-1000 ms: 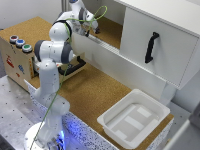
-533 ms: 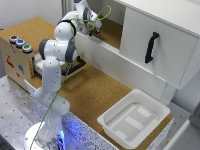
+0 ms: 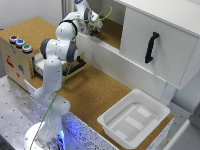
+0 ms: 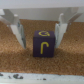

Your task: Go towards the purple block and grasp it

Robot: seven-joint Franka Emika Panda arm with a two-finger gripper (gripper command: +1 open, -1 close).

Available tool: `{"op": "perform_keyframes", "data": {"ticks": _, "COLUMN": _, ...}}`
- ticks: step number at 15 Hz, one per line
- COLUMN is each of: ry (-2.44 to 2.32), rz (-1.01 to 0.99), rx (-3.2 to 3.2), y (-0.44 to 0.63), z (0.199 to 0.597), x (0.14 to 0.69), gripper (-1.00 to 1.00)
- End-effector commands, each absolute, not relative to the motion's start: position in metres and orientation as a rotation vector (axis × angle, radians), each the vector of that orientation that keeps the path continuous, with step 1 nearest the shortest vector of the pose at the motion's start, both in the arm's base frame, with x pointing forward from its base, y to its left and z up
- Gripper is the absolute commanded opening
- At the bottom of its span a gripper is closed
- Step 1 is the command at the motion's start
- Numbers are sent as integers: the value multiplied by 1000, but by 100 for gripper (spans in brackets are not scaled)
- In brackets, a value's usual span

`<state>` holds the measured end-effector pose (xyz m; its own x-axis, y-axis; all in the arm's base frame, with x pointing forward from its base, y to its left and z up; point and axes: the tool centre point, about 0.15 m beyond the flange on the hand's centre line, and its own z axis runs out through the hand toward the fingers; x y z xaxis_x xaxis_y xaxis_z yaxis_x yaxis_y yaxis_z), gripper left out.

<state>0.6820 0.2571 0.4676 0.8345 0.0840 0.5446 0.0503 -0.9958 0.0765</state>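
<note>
- Purple block [image 4: 43, 43], dark, roughly cubic, with a yellow marking on its facing side and another on its top, sits on the cork surface [image 4: 42, 65] between the two fingers in the wrist view.
- Gripper [image 4: 40, 31]: fingers spread, one on each side of the block. Left-hand finger [image 4: 17, 30] shows a clear gap to the block; the other finger [image 4: 63, 29] stands just beside the block's edge, contact cannot be told at this blur.
- Exterior view: arm [image 3: 60, 50] reaches up and back so the hand [image 3: 90, 22] is over the raised cork shelf behind the white wall [image 3: 120, 65]. Block itself not visible there, hidden by the hand.
- Judgement: approach looks nearly complete; closing the fingers is what remains.
- Risk 1: block is not quite centred, nearer one finger. On closing, that finger may push first and slide or twist the block on the cork before the other arrives, giving a corner pinch.
- Risk 2: fingertip height relative to the block is hard to read. If the tips are too high they may catch only the top edge and squeeze the block out; if too low they may scrape the cork.
- Risk 3: the block is small against the gripper, so little pad area will hold it; a lift with weak contact could drop it.
- Other items in exterior view: white tray [image 3: 132, 120], box with coloured buttons [image 3: 20, 42], cabinet with black handle [image 3: 151, 47]; tray and box well apart from the hand.
</note>
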Motion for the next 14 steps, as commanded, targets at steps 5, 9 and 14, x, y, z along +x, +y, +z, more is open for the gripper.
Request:
{"op": "perform_keyframes", "data": {"ticks": 5, "ry": 17, "rz": 843, "rx": 2912, "y": 244, "z": 483, "x": 675, "gripper": -100}}
{"op": "perform_keyframes", "data": {"ticks": 9, "ry": 11, "rz": 878, "rx": 2925, "y": 232, "z": 510, "x": 623, "gripper": -100}}
{"op": "perform_keyframes", "data": {"ticks": 14, "ry": -52, "rz": 888, "rx": 2907, "y": 222, "z": 525, "x": 547, "gripper": -100}}
